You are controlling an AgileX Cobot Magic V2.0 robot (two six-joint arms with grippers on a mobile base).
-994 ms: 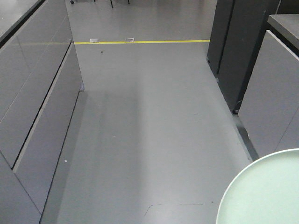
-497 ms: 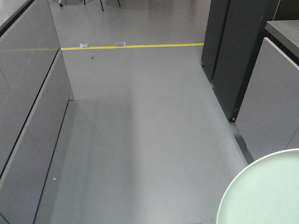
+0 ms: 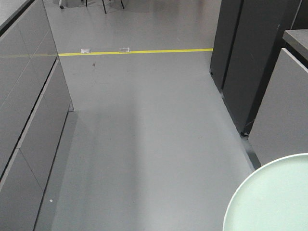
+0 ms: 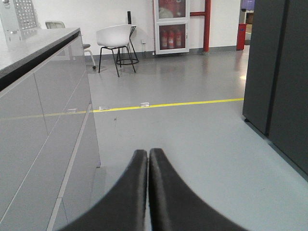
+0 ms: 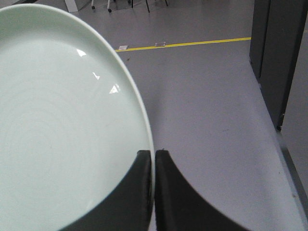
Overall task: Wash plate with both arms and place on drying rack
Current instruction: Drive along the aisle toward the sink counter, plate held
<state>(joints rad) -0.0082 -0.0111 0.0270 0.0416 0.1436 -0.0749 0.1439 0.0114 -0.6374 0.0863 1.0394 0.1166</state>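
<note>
Plate (image 5: 57, 134) face toward front camera; right end effector (image 5: 154, 156) clamped on rim; left end effector (image 4: 147, 154) closed, empty.

This is a lab or test hall with a mock kitchen. Grey handleless cabinets (image 4: 43, 120) stand left of the left gripper (image 4: 147, 153), with yellow floor tape (image 4: 192, 102) ahead of it and a fire-extinguisher case (image 4: 171, 26) and white chair (image 4: 114, 36) beyond.
</note>
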